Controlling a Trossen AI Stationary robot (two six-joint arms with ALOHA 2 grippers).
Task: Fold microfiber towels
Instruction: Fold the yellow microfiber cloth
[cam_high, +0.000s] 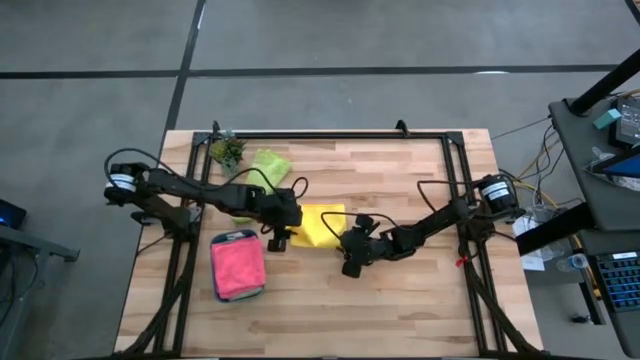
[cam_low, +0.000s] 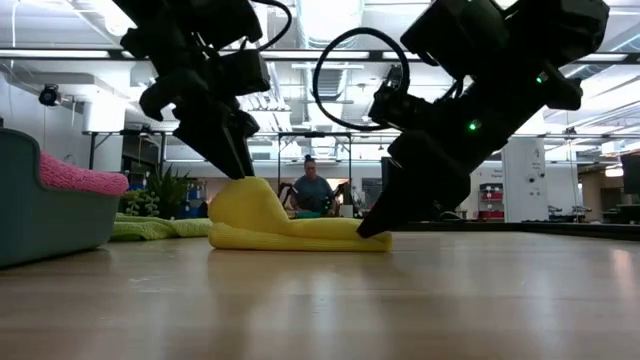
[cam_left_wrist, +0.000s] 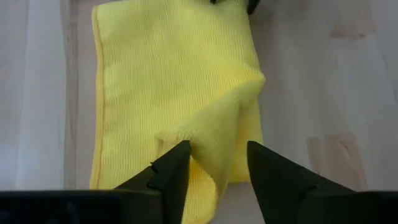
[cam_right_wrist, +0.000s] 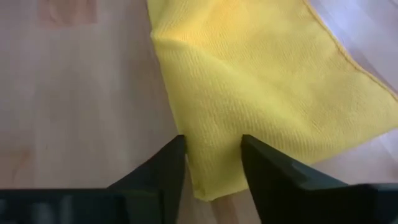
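Both closing on the yellow towel (cam_high: 318, 226) at mid-table, left gripper (cam_left_wrist: 214, 171) on a raised fold, right gripper (cam_right_wrist: 212, 158) at a flat corner (shallow bite), risking slippage and a lopsided fold.

Two black jointed arms (cam_high: 200, 188) trail looping black cables, seemingly green-lit.

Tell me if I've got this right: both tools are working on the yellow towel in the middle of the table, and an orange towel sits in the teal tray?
Not quite. The towel in the teal tray is pink, not orange, as the high view shows. The rest stands: the left tool and right tool are both at the yellow towel.
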